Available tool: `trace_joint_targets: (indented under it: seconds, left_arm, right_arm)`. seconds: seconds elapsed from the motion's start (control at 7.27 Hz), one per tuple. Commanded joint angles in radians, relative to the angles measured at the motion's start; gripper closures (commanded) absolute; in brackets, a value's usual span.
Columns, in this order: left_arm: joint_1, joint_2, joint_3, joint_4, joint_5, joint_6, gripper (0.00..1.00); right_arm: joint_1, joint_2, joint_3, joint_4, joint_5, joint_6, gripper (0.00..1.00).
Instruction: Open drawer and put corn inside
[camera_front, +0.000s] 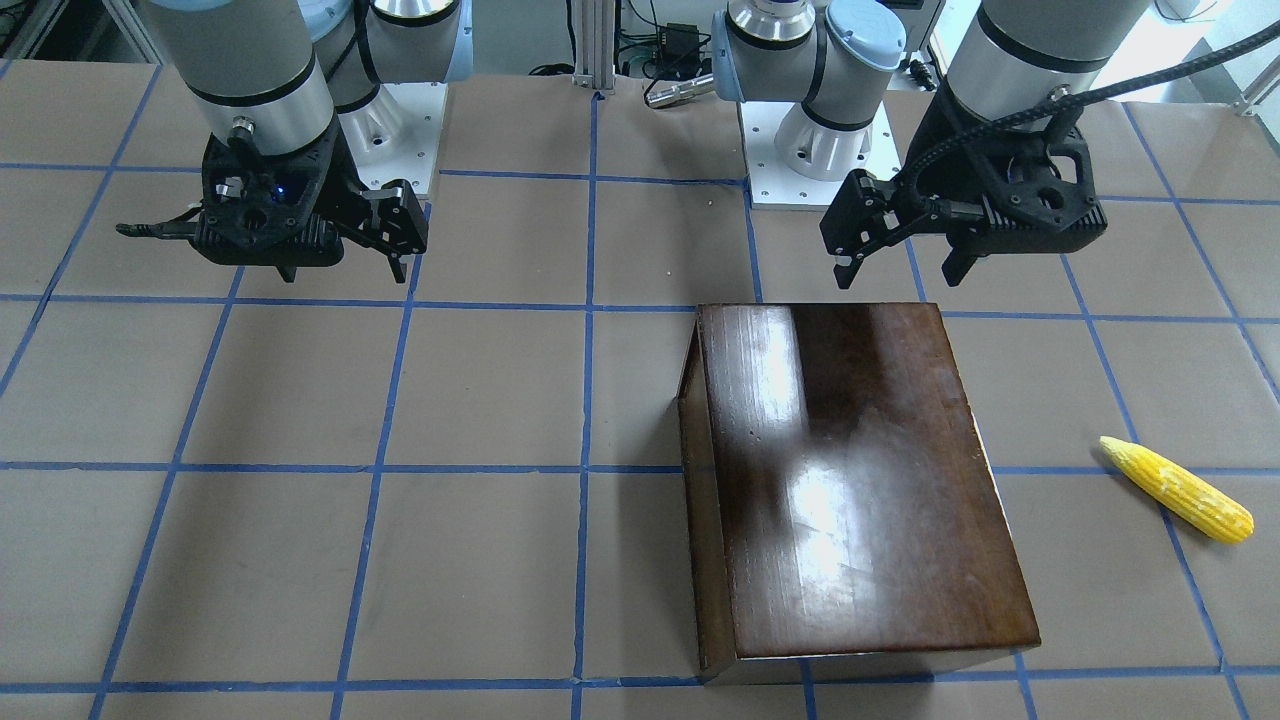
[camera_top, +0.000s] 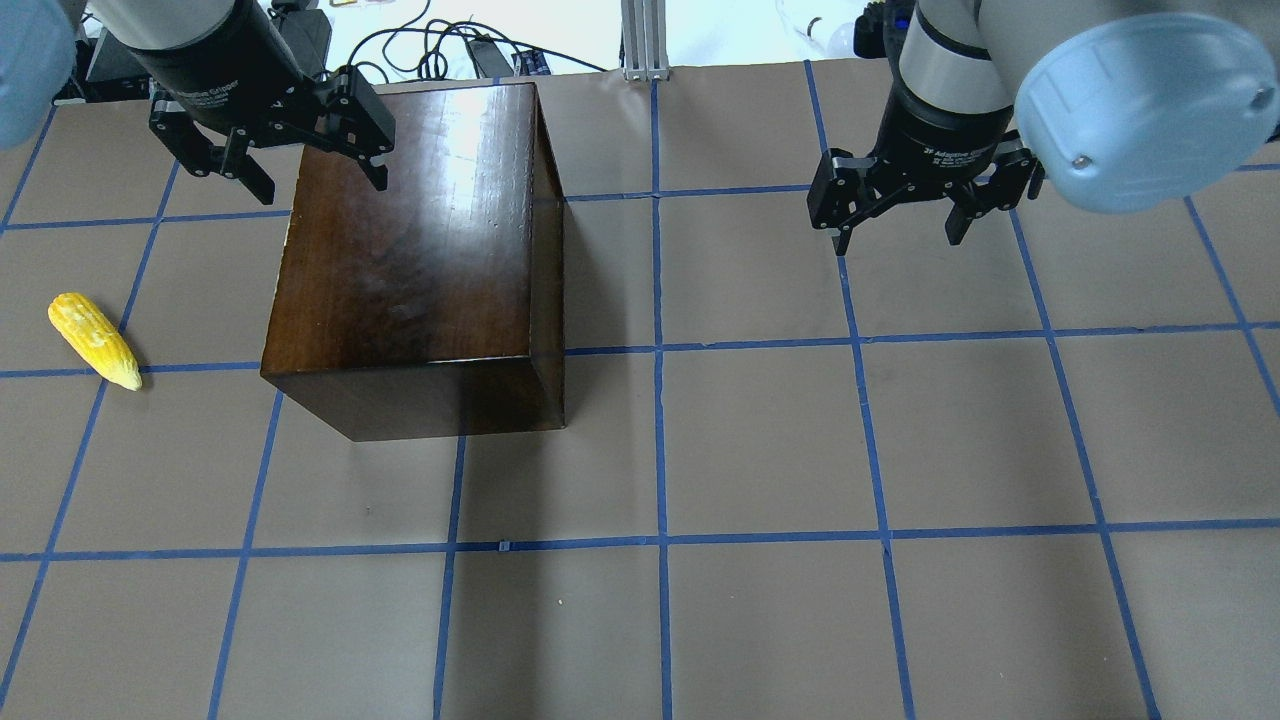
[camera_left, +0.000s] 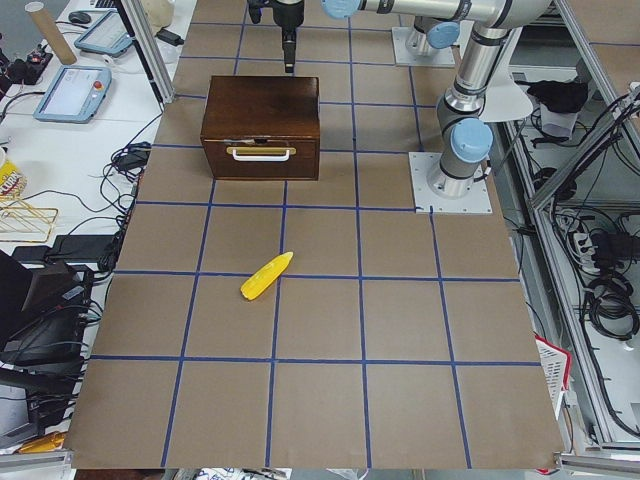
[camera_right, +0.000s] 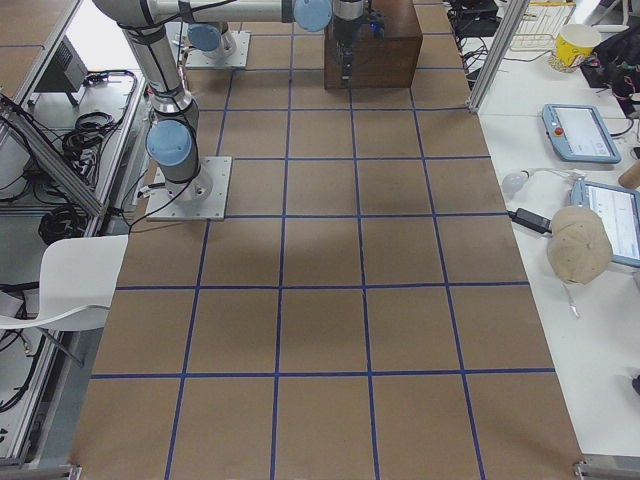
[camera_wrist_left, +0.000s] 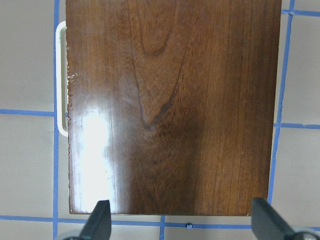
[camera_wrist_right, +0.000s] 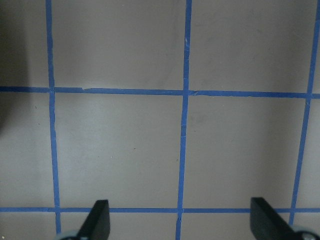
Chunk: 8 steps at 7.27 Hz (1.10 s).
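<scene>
On the table (camera_top: 760, 450), the corn (camera_top: 95, 341) lies left of the shut drawer (camera_left: 262, 169) (pale handle (camera_left: 262, 153)); left gripper (camera_top: 320, 188) and right gripper (camera_top: 898, 240) hover, fingers (camera_wrist_right: 100, 220) spread.

The brown table (camera_top: 760, 440), gridded with blue tape, carries the dark wooden box (camera_top: 410, 230) and, well apart, the corn (camera_top: 95, 340).

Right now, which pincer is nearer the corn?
Left. The left pincer hangs above the box, next to the corn; the right pincer hangs over the table on the box's far side from the corn.
</scene>
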Motion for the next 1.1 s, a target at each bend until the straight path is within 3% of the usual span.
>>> trace_joint_targets:
  seconds: [0.0, 0.96]
  left_arm:
    - [0.000, 0.002, -0.002, 0.002, 0.000, 0.002, 0.00]
    - [-0.003, -0.003, -0.005, 0.031, 0.000, 0.008, 0.00]
  right_arm:
    - [0.000, 0.000, 0.000, 0.000, 0.000, 0.000, 0.00]
    - [0.000, 0.000, 0.000, 0.000, 0.000, 0.000, 0.00]
